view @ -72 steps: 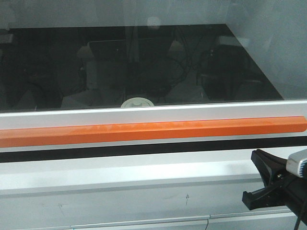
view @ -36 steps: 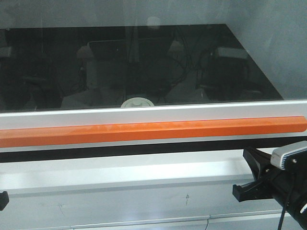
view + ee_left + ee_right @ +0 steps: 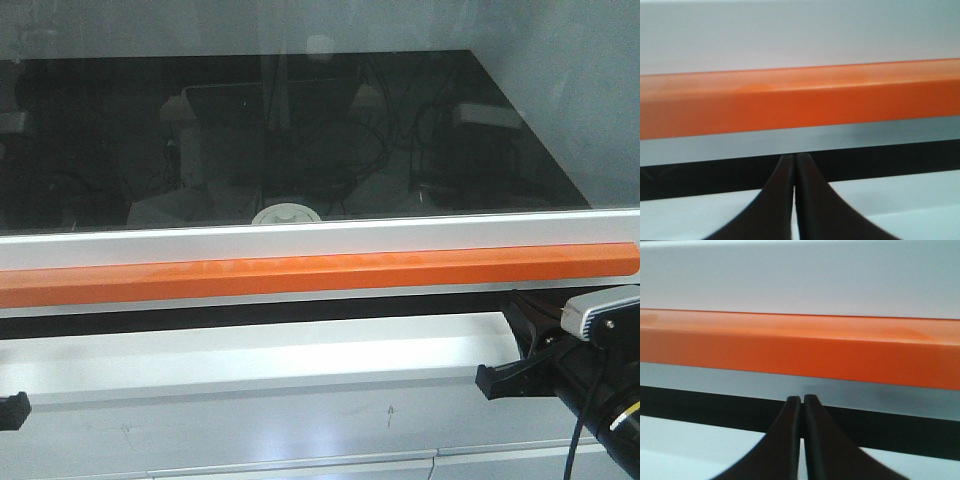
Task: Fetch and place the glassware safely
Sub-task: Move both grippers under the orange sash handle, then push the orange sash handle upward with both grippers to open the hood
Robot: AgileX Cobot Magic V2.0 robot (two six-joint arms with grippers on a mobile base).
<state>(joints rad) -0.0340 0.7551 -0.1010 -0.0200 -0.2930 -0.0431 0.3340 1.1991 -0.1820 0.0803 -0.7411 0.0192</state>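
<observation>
Far lower left of the front view: only a black tip of the left claw [image 3: 12, 408], poking in at the frame edge, low against the white front panel. Shows clenched in its own wrist view, fingers [image 3: 782, 200] pressed flat together with nothing between them. Points up toward the orange bar [image 3: 800, 97] that runs across the middle of that frame.

Just left of centre in the front view: the glass jar [image 3: 287, 214], seen only as a cream-white lid peeking over the lower rail of the glass sash [image 3: 420, 232]. Stands on the dark bench [image 3: 500, 150] behind the pane, near the front edge. Body hidden by the rail. Well apart from both claws and higher in the frame than either.

Lower right: the right claw [image 3: 497, 378], black, with a grey camera housing just above it. Likewise clenched on nothing, going by its wrist view. Faces the same orange bar from below and looks short of touching it.

Judged step: the approach, with the fetch itself not yet begun. Looks like a lowered sash between claws and jar, with a thin black strip beneath the bar. Cannot tell whether that strip is an opening.

Next move, as a judgement:
- calls for bringing both claws up to the orange bar at matching height;
- means lifting evenly so the sash rises level;
- only then, releasing one claw wide enough to close round the jar's body below the lid, not on the knob.
</observation>
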